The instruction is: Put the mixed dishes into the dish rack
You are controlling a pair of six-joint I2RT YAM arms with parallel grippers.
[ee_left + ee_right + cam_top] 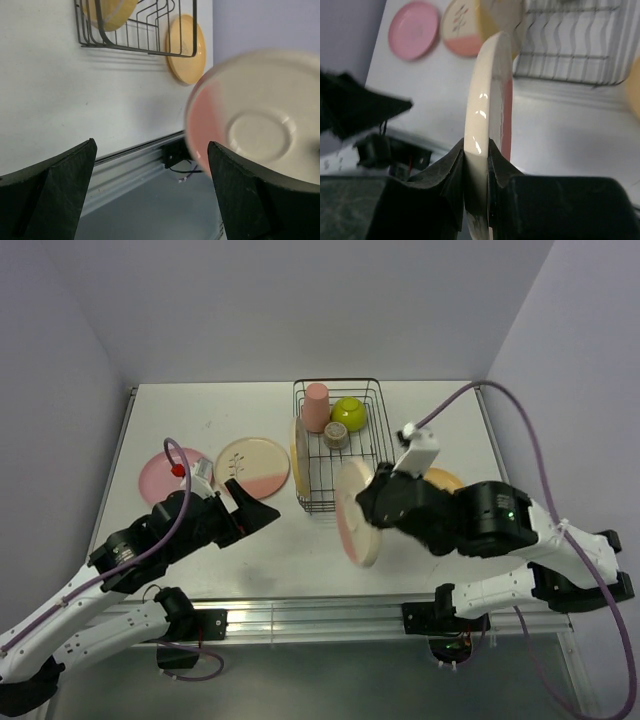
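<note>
— while the right gripper (372, 502) hangs above the table (200, 420), what has it got?
— its fingers (451, 170) are clamped on the rim of a cream-and-pink plate (357, 512). the plate is held on edge, off the table, just in front of the dish rack (340, 381) by its near right corner, not inside it.
— and the left gripper (262, 512)?
— spread wide with nothing between the fingers. it hangs well above the table, left of the rack's near end, facing the held plate.
— what's in the rack?
— a salmon-pink tumbler (316, 407) and a lime-green bowl (348, 412) side by side at the far end, a tiny grey cup (335, 436) just in front of them, and a cream-and-yellow plate (299, 448) standing on edge at the left side.
— what lies on the table?
— a plain pink plate (172, 475) flat at the left, a leaf-sprig plate (252, 467) flat between it and the rack, and an orange-yellow plate (445, 480) right of the rack, partly hidden behind the right arm.
</note>
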